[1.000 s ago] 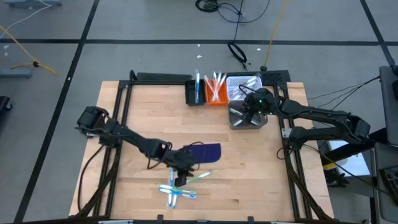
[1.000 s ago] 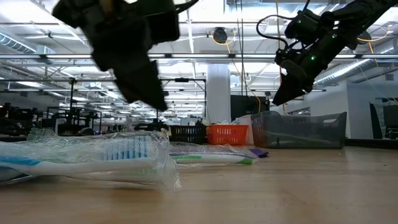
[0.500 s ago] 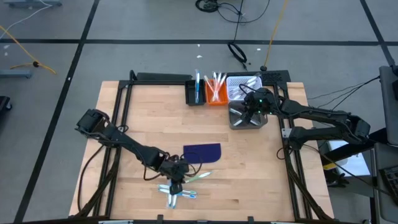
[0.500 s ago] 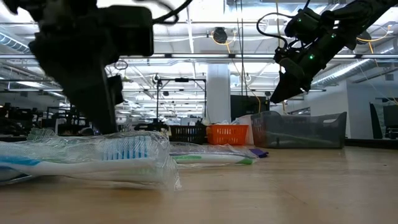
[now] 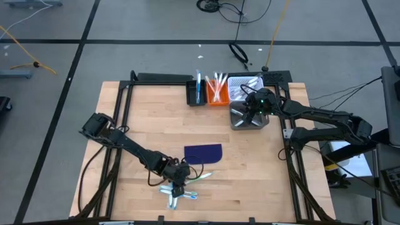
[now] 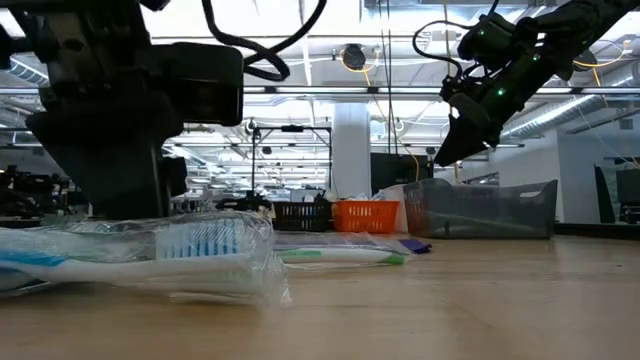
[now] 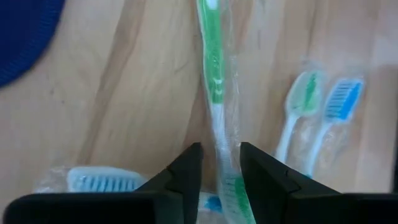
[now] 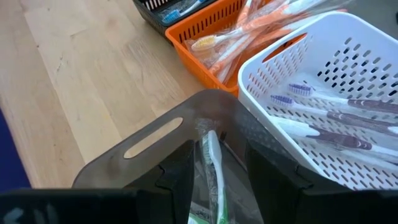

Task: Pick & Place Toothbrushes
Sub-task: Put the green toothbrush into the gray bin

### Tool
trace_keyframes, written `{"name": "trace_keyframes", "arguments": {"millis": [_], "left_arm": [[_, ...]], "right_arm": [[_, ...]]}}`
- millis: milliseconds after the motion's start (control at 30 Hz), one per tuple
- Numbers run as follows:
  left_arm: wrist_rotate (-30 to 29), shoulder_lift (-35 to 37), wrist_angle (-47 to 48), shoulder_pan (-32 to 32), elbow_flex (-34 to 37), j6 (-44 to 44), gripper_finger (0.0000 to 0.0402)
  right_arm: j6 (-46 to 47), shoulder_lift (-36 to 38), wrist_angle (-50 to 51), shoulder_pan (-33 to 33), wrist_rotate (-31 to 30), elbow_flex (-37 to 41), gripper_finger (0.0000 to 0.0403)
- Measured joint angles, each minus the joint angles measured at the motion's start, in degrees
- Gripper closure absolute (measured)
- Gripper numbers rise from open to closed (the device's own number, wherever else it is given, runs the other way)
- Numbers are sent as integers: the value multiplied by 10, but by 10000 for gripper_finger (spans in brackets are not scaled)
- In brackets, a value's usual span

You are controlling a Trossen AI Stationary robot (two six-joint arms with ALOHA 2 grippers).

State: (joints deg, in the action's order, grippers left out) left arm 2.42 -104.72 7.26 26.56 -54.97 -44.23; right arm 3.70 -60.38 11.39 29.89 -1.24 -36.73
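Green wrapped toothbrush (image 7: 214,93) lies between your left claw's (image 7: 216,168) parted, empty fingers, blue mat (image 5: 204,152) just beside. Your right claw (image 8: 214,163) is part open and empty over a wrapped green toothbrush (image 8: 213,163) in the grey bin (image 8: 149,146), next to orange (image 8: 205,59) and white baskets (image 8: 348,68)

The surface (image 5: 137,119) was pale wood with visible grain and a smooth, faintly satin finish. The toothbrushes (image 7: 214,81) were plastic, each sealed in clear, crinkled, glossy film. The mat (image 5: 203,152) looked like matt dark blue cloth. The orange bin (image 8: 205,50) and white bin (image 8: 323,68) were perforated plastic; the grey bin (image 8: 149,155) was smooth, translucent plastic.
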Motion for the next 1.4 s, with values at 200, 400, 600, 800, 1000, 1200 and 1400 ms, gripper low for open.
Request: {"name": "trace_keyframes", "arguments": {"millis": [200, 400, 600, 800, 1000, 1200, 1400], "left_arm": [[-1, -14, 18, 0, -3, -25, 292], [12, -10, 14, -6, -2, -23, 382], [2, 0, 28, -9, -13, -11, 398], [-51, 3, 26, -16, -44, 28, 399], [-112, 5, 32, -41, -70, 50, 400], [-156, 36, -15, -72, -74, 112, 400], [-162, 77, -128, -110, -74, 233, 400]], "right_arm": [[0, 0, 0, 0, -1, 0, 266], [0, 0, 0, 0, -1, 0, 266], [0, 0, 0, 0, -1, 0, 266], [1, 0, 0, 0, -1, 0, 266], [1, 0, 0, 0, 0, 0, 266], [1, 0, 0, 0, 0, 0, 266], [1, 0, -2, 0, 0, 0, 266]]}}
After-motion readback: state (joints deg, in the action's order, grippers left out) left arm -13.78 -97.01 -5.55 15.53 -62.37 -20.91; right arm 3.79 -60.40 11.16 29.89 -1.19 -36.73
